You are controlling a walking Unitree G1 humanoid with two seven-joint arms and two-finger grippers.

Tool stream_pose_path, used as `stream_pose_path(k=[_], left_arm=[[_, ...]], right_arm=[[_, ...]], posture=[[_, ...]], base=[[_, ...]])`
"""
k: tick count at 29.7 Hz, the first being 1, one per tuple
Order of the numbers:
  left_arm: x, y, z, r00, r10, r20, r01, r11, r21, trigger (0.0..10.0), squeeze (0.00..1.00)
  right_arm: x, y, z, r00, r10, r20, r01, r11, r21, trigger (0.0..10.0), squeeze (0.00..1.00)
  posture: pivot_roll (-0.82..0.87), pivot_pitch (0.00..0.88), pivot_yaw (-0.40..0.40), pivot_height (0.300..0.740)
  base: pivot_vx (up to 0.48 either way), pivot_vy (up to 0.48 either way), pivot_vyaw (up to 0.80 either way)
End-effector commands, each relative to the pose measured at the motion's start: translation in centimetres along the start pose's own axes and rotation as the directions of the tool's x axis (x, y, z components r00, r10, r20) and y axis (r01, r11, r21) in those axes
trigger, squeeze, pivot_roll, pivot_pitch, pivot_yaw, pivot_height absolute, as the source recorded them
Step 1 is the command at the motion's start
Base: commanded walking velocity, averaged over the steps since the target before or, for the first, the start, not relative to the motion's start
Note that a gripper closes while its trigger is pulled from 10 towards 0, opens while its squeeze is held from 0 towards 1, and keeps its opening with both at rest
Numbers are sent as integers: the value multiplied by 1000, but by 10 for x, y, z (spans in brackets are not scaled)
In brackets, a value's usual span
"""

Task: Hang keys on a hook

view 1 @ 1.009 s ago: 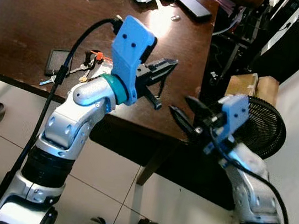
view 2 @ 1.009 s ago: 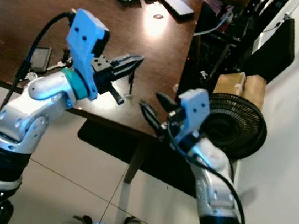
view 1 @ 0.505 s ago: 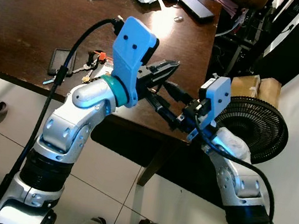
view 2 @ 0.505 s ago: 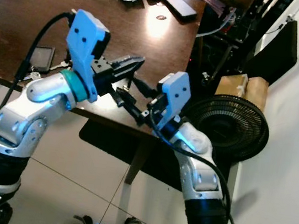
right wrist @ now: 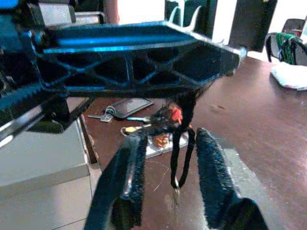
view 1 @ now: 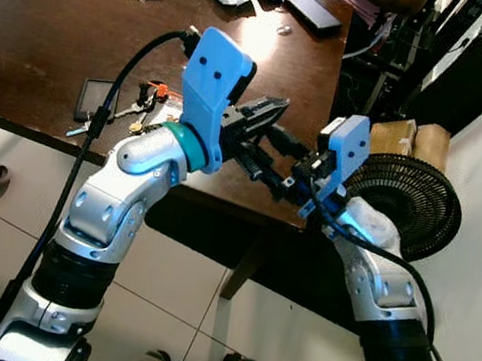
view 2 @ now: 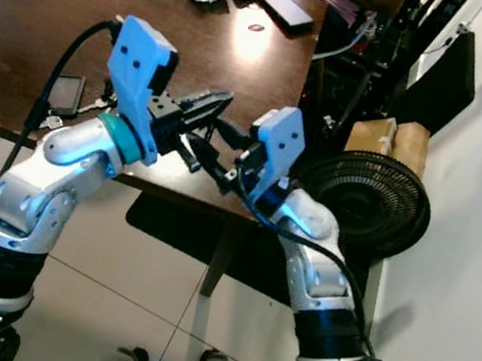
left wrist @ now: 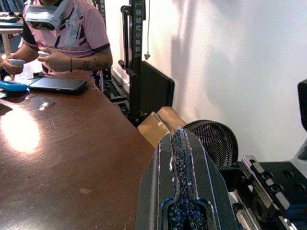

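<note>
A thin black cord [right wrist: 182, 143] dangles from the left gripper [view 1: 268, 113], pinched tight mid-frame; the right gripper [right wrist: 168, 187] gapes around it, gripping nothing. The keys [view 1: 144, 104] lie mid-left on the table [view 1: 56, 29]: light, floppy, jangly, best taken by the ring or cord.

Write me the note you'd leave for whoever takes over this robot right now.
Left claw: shut, apparently pinching a thin black loop that dangles from it, near the table edge.
Right claw: open, fingers either side of that loop.
Keys: lying on the table beside a phone.
Done: nothing hung.
Left: get the keys onto a hook.
</note>
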State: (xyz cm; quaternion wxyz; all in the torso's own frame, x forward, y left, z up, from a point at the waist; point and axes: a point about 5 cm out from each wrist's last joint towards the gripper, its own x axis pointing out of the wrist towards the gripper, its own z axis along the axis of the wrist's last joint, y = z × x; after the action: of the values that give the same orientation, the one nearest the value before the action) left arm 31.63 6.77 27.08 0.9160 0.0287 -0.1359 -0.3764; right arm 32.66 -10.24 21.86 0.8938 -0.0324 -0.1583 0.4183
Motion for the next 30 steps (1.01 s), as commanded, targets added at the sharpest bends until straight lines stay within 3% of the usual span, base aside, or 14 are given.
stream_pose_path(k=[1,24,25,30], left_arm=[[0,-2,-1,1000,-8,-8,7,1000,-10,10000,0],[0,1,-4,1000,17,-20,-18,1000,-11,10000,0],[0,2,-2,1000,29,-6,-29,1000,0,10000,0],[0,2,0,999,30,12,-30,1000,9,10000,4]], right_arm=[[-1,-1,-2,1000,-5,1,5,1000,2,0,0],[-9,-2,-5,1000,-5,5,5,999,36,0,0],[-12,0,-1,1000,-1,27,0,999,47,10000,0],[-14,4,3,999,6,49,-8,998,59,10000,0]], posture=[[13,121,13,740],[12,128,14,740],[12,128,14,740],[10,130,14,740]], base=[[0,0,0],[0,0,0],[0,0,0],[0,0,0]])
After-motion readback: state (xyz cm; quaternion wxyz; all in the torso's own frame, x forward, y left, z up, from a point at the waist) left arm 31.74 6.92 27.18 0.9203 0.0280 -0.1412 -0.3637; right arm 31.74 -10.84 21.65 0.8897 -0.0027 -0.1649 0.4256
